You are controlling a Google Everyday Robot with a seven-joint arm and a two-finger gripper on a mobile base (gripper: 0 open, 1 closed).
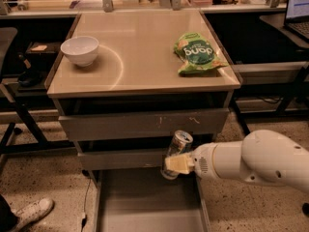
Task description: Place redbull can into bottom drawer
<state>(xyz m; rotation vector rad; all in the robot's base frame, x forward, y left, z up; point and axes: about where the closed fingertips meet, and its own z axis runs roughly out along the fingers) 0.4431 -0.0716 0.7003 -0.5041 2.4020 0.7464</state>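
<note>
Silver redbull can (178,146) (tilted) clamped between gripper (176,165) jaws above bottom drawer (140,204).

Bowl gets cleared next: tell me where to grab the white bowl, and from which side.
Take the white bowl by its rim, straight down from above: it sits upright, mouth open, so one finger goes inside the wall, one outside. Its rounded sides would likely slip sideways. The gripper is low, over the open bottom drawer, shut on the can.
</note>
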